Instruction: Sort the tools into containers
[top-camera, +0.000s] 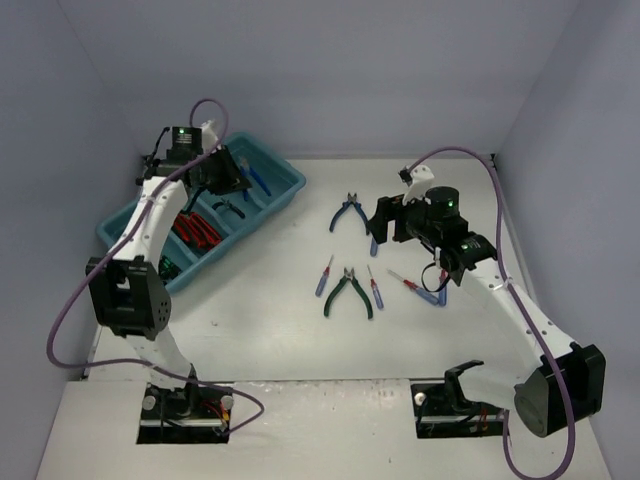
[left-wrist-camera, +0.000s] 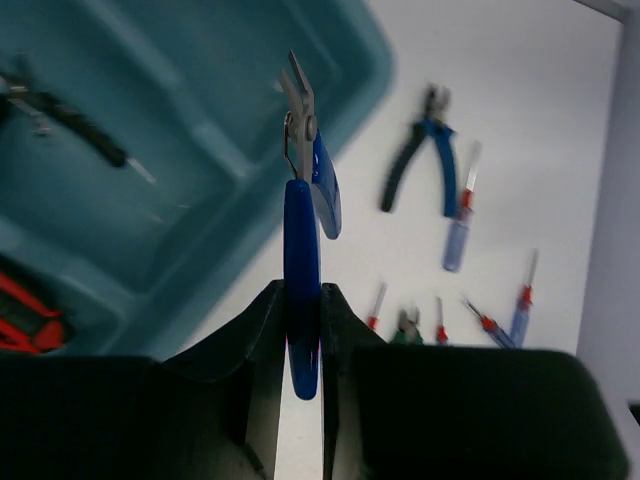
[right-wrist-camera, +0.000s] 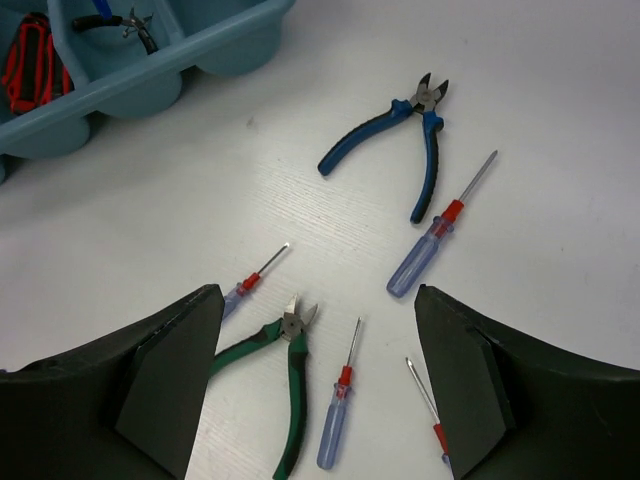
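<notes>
White desk (top-camera: 280, 300) carries a teal tray (top-camera: 255, 228) at its far left, with red cutters (top-camera: 197, 230) in one compartment. Above the tray, the left hand (left-wrist-camera: 300, 292) pinches blue pliers (left-wrist-camera: 301, 250) by one handle. The right hand (right-wrist-camera: 318, 300), spread wide, hovers over blue-black pliers (right-wrist-camera: 420, 108), green pliers (right-wrist-camera: 294, 345) and loose screwdrivers (right-wrist-camera: 425, 250).

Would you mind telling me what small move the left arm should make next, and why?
Probably shift the left tool slightly further over the tray, then open it. It is shut on blue-handled pliers, which hang by the tray's rim with table showing beside them, so letting go now might miss.
</notes>
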